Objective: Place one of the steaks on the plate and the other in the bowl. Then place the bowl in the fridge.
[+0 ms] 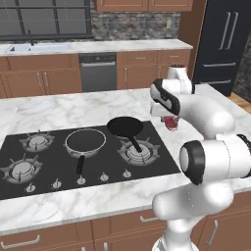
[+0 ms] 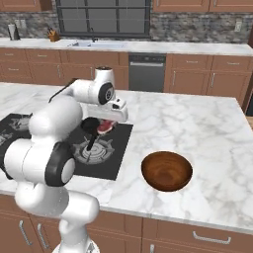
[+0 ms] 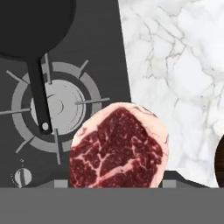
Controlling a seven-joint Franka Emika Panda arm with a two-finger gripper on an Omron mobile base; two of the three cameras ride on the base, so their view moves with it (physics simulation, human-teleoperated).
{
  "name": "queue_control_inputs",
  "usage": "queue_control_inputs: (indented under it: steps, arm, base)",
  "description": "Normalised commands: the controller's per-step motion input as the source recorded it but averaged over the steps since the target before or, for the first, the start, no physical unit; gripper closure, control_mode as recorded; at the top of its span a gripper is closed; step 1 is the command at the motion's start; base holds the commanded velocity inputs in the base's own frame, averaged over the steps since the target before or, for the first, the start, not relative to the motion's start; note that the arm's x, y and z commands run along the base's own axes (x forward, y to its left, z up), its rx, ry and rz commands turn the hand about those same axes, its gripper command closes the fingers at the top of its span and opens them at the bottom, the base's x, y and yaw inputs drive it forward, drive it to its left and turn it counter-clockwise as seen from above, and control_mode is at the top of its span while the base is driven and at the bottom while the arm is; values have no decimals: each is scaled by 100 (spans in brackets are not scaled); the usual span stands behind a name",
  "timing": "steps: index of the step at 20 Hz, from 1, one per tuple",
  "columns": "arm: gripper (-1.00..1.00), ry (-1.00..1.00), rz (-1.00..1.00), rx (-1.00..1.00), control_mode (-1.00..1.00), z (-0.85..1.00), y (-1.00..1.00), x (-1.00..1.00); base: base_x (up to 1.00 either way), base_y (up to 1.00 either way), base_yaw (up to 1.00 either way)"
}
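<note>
From the left base view, the white arm reached out over the marble bench [image 1: 73, 115], and a steak [image 1: 170, 122] showed red just below the hand [image 1: 169, 117], past the right edge of the black cooktop [image 1: 59, 169]. 2 frying pans sat on the burners, the small one [image 1: 125, 127] close to the hand. The fridge [image 1: 220, 44] stood well apart at the back right, doors shut.

From the right base view, the hand [image 2: 106, 126] carried that steak [image 2: 104, 127] in the air above the cooktop's back right corner, while the bowl [image 2: 166, 170] waited empty on the bench off to the right, near the front edge.

In the hand view, the steak [image 3: 117, 146] loomed large and flat between the fingers, pinched by a half-spread hand, burner and pan handle [image 3: 38, 98] below it. A dark sliver at the right edge was probably the bowl.

The step looked like carrying this piece across to the bowl. Done well, that meant travelling level, clearing the rim, centring over the hollow, and letting go low so the meat would not flop over the side.
</note>
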Motion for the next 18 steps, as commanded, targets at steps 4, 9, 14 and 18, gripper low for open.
queue_control_inputs:
  steps: [4, 9, 14, 18]
  arm:
    - [100, 0, -6, 0, -100, 2, -71, -100]
    - [100, 7, -16, 0, -100, 3, -100, -99]
    - [100, 13, -14, 0, -100, -14, -100, -54]
    - [100, 7, -1, 12, -100, -28, -100, 16]
  base:
    - [0, 0, 0]
    - [0, 0, 0]
    - [0, 0, 0]
    - [0, 0, 0]
